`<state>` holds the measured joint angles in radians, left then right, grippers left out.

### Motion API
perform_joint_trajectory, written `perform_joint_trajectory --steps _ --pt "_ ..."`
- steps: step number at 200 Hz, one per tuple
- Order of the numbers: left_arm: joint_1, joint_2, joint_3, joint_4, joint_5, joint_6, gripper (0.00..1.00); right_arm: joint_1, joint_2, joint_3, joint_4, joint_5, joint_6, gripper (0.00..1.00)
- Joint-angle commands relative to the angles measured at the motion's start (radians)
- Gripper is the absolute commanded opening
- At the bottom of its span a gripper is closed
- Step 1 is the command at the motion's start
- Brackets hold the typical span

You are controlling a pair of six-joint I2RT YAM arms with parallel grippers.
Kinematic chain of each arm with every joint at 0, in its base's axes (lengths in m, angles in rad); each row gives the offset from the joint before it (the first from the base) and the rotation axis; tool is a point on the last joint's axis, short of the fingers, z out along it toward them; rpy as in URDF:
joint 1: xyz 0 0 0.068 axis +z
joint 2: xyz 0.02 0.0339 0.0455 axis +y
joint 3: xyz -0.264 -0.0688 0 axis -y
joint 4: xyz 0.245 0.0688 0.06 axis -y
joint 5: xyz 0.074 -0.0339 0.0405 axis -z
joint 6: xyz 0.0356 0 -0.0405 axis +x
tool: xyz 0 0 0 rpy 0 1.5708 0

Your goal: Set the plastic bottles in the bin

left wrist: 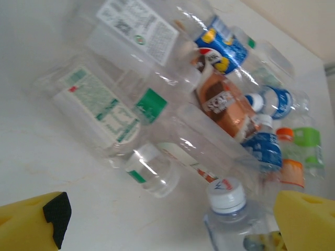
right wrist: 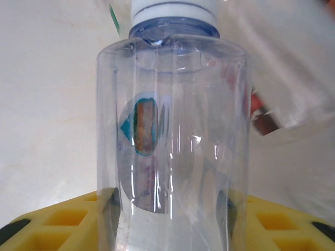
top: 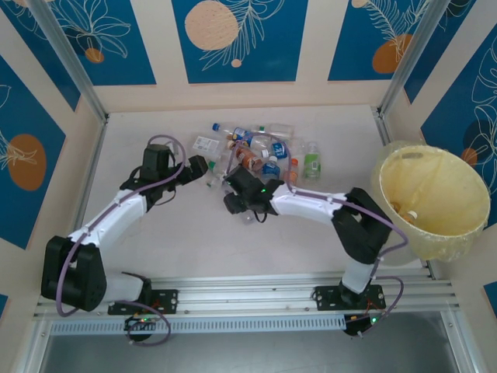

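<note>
Several plastic bottles [top: 260, 151] lie in a heap at the middle back of the table. In the left wrist view I see one with a white and green label [left wrist: 104, 112], one with an orange-brown label [left wrist: 222, 104] and one with a blue label [left wrist: 217, 47]. My right gripper [top: 237, 203] [right wrist: 170, 209] is at the heap's near edge. Its yellow fingers [right wrist: 57, 222] press both sides of a clear bottle [right wrist: 172, 130] with a white cap [left wrist: 226, 192]. My left gripper [top: 203, 167] [left wrist: 172, 219] stands open at the heap's left side, holding nothing. The pale-yellow bin [top: 446, 233] stands at the far right.
Aluminium posts [top: 70, 66] and patterned blue walls [top: 241, 35] close in the table on three sides. A metal rail [top: 248, 291] carries both arm bases at the near edge. Bare table [top: 233, 249] lies between the heap and the rail.
</note>
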<state>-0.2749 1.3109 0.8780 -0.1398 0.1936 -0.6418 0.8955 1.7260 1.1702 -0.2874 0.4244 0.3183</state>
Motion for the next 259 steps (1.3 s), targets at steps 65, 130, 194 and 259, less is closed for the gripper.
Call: perform_joint_trajectory --steps 65,130,194,259 --pt "-0.049 -0.065 0.017 0.185 0.279 0.127 1.00 -0.069 -0.274 -0.100 0.088 0.057 -0.018 0.42" --pt "-0.205 -0.034 0.067 0.233 0.379 0.234 1.00 -0.161 -0.514 -0.095 0.139 0.148 -0.055 0.42" --pt "-0.281 0.034 0.098 0.258 0.384 0.267 1.00 -0.333 -0.737 0.051 -0.006 0.147 -0.155 0.41" --pt "-0.283 0.006 0.052 0.272 0.232 0.272 1.00 -0.511 -0.825 0.235 -0.242 0.430 -0.303 0.41"
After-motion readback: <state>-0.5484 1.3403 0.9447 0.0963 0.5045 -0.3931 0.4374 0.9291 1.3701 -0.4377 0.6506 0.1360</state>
